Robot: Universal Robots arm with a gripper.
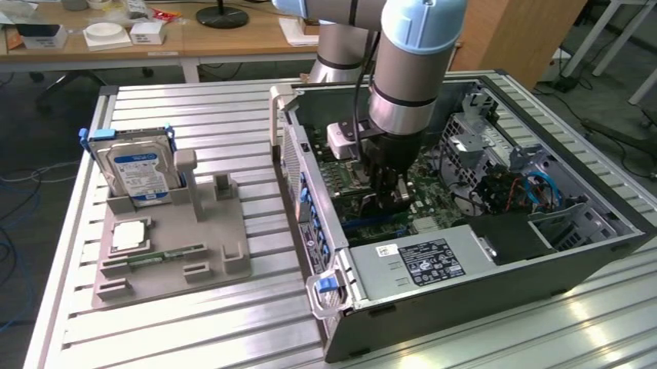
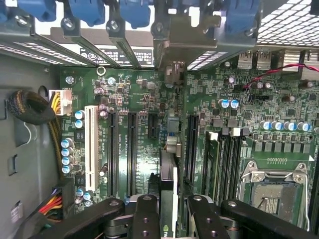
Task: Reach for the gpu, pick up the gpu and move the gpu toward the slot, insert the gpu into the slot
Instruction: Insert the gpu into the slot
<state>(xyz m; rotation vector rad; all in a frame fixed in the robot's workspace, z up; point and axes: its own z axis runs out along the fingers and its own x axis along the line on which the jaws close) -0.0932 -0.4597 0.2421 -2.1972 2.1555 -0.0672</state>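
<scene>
slatted metal table (image 1: 205, 108) spans the exterior view, with the open computer case (image 1: 462, 284) on the exterior view's right. at frame centre your gripper (image 1: 386, 201) reaches down inside the case, its fingers (image 2: 147, 214) clamped on the gpu (image 2: 168, 181), which stands edge-on over the motherboard (image 2: 129, 84).

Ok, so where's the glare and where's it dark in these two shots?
Exterior view: light glares off the ribbed table near the exterior view's right, while the case interior lies darker under the arm. Wrist view: the perforated grille is washed out by light from behind; the claw gripping the gpu is dark, in shadow.
</scene>
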